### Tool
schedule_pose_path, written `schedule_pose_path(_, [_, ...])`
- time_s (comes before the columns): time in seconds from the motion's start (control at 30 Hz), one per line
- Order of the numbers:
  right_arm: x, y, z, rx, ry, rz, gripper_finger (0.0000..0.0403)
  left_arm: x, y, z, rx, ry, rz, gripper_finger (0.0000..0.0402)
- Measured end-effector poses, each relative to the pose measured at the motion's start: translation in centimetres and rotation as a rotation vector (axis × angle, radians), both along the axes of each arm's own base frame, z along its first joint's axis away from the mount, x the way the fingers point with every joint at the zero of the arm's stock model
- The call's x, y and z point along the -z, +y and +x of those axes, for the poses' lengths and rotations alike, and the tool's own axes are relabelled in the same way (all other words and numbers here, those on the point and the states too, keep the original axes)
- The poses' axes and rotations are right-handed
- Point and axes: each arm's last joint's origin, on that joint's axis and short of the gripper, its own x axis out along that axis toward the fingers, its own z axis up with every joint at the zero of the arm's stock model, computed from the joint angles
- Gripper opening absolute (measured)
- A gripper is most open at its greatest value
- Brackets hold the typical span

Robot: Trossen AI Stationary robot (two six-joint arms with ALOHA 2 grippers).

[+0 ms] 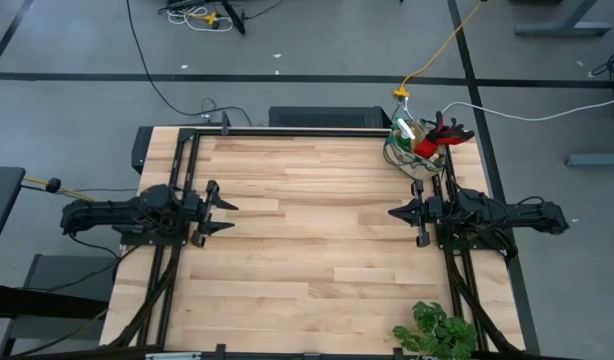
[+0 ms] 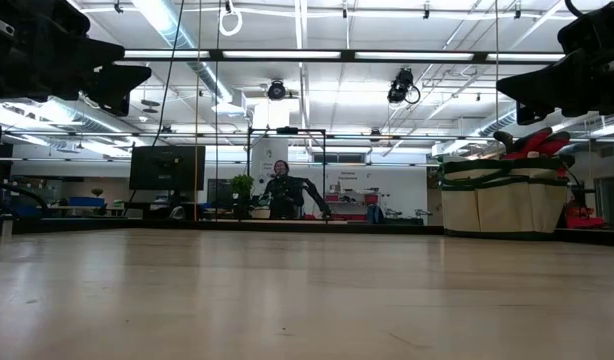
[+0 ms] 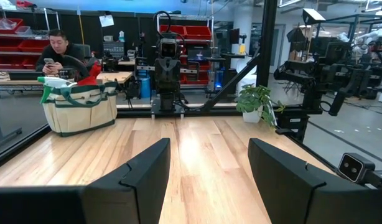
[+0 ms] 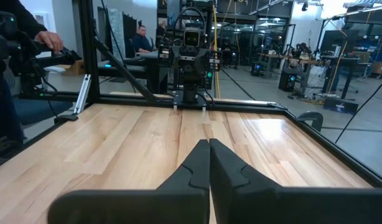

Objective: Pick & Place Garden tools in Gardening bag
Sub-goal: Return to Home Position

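The right gripper (image 1: pixel 395 213), closed on nothing, has the small beige fabric gardening bag (image 2: pixel 497 205), red-and-black glove (image 2: pixel 535 143) poking out, close beside it, so I'd park it and the part-open, empty left gripper (image 1: pixel 231 214) level without brushing that bag.

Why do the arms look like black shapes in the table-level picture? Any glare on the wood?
Low view: bright ceiling lights backlight the left gripper and right gripper into silhouettes; the table carries a pale sheen. Right wrist view: a white glare patch on the wood. High view: evenly lit.
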Motion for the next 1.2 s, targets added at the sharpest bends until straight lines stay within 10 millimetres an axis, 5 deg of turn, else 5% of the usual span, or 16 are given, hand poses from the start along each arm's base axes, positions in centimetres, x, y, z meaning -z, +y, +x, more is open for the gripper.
schedule_pose_path(1.2, [0.00, 0.00, 0.00, 0.000, 0.000, 0.000, 0.0002, 0.07, 0.01, 0.00, -0.004, 0.007, 0.000, 0.0222])
